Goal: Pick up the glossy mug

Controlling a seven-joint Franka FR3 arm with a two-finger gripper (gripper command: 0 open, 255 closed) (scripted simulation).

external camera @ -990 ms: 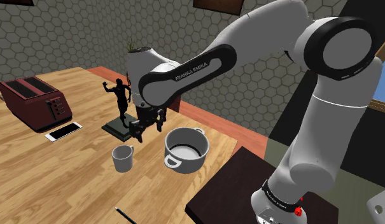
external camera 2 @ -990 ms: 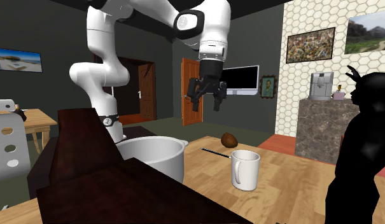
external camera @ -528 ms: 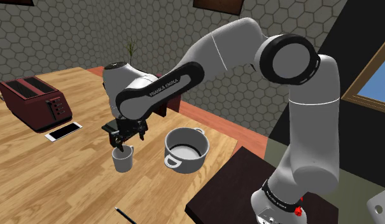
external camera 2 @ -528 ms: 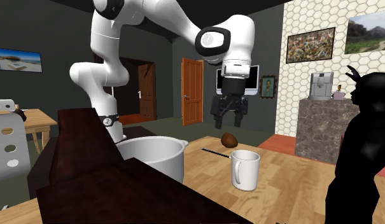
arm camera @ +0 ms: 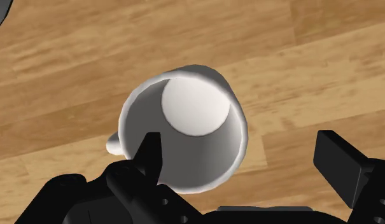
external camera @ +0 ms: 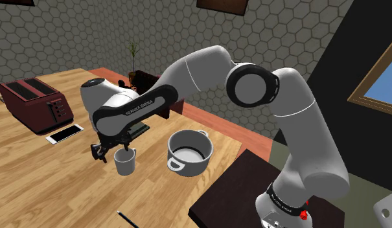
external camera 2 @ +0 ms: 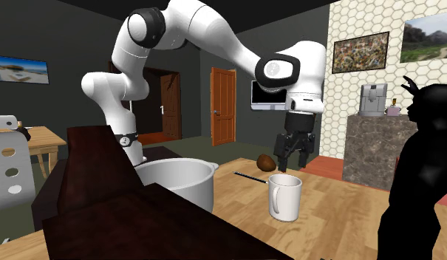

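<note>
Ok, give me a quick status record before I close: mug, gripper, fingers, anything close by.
mug: white, upright on the wooden table, empty
gripper: just above the mug's rim, pointing down
fingers: open; one over the mug's opening, the other outside its wall, no contact seen
held: nothing
nearby: white pot beside the mug, apart from it

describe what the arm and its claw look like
The arm is glossy white, with rounded links and dark ring-shaped joints. Black FRANKA EMIKA lettering runs along its forearm, and a small red mark sits near the base. The claw is all black, with two blocky fingers.
</note>
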